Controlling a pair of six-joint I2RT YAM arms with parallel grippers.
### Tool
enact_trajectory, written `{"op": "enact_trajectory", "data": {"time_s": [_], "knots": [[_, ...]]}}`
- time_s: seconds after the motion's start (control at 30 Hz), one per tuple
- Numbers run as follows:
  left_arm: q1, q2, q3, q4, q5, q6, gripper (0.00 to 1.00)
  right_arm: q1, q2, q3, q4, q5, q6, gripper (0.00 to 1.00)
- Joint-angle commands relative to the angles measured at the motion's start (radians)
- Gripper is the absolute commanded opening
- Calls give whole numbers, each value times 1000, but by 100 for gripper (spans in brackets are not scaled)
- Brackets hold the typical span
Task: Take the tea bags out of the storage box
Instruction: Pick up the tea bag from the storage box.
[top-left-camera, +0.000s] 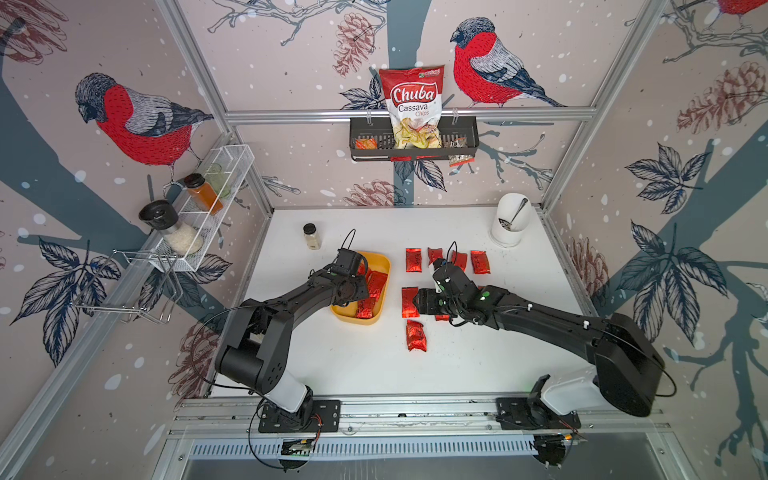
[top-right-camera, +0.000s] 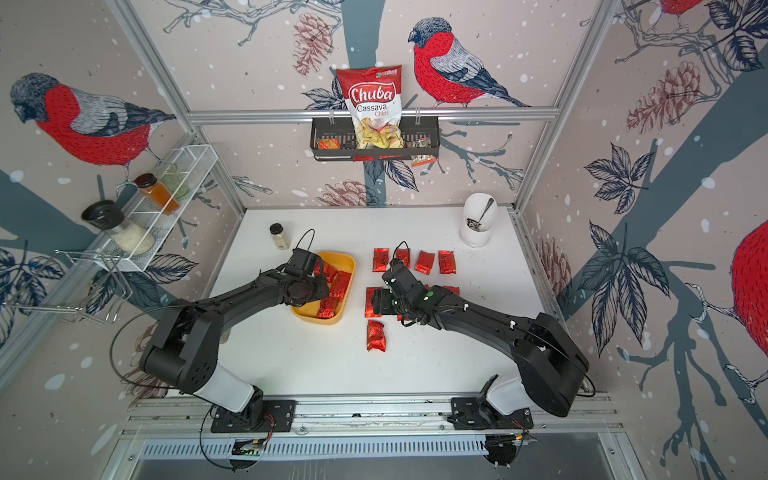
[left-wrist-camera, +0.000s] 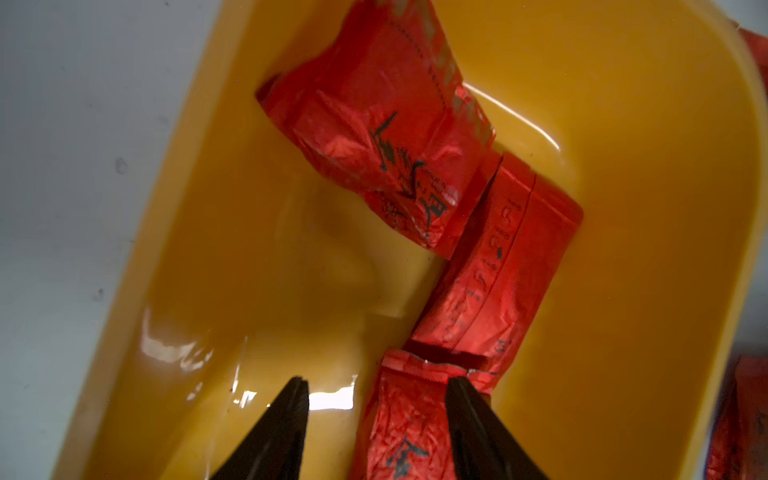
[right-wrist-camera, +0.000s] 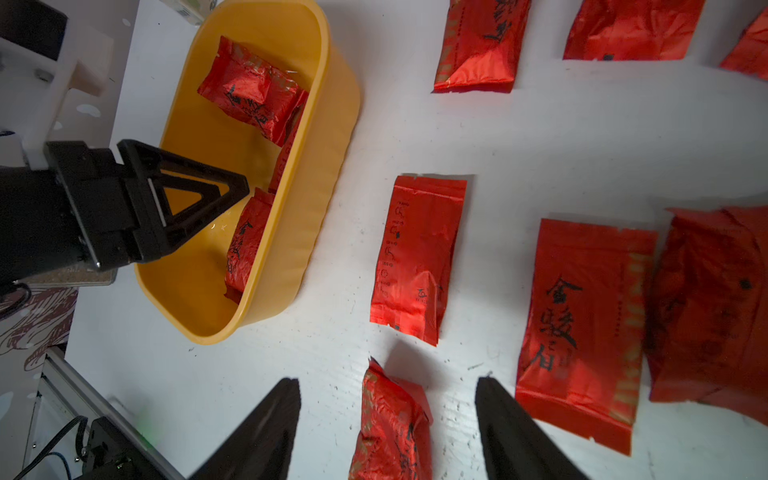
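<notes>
- Left hand is hovering half-open between the storage box walls, over three tea bags.
- Right hand is gaping above open surface; eight more are lying at the box's three o'clock.

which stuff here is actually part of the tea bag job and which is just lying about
Part of the job: yellow storage box; tea bags left in it; tea bags already out on the table.
Just lying about: Chuba chips bag; black wire basket; white mesh rack; spice jar on the table; white utensil holder.
</notes>
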Motion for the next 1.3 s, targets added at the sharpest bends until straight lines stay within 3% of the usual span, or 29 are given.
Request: {"op": "enact_trajectory", "data": {"time_s": [0.0, 0.1, 0.17, 0.37, 0.47, 0.73, 0.93, 1.07, 1.27], "knots": [[-11, 4, -4, -66, 69, 53, 59, -12, 19, 11, 16, -39, -38, 72], [-28, 33, -4, -84, 83, 62, 59, -20, 44, 31, 15, -53, -52, 72], [-35, 64, -6, -81, 84, 63, 53, -24, 60, 45, 15, -58, -59, 71], [-35, 96, -5, -64, 70, 42, 12, -27, 79, 71, 12, -61, -63, 71], [-35, 77, 17, -79, 32, 32, 2, -28, 79, 75, 12, -61, -63, 71], [-29, -67, 98, -174, -75, 17, 0, -36, 52, 78, 2, -59, -65, 70], [-49, -232, 125, -199, -49, -48, 0, -47, -16, 57, -19, -35, -69, 70], [-175, -328, 77, -148, -71, -191, 0, -59, -97, 13, -37, -15, -66, 70], [-510, -379, -88, 85, -200, -514, 1, -85, -295, -109, -70, 8, -38, 70]]}}
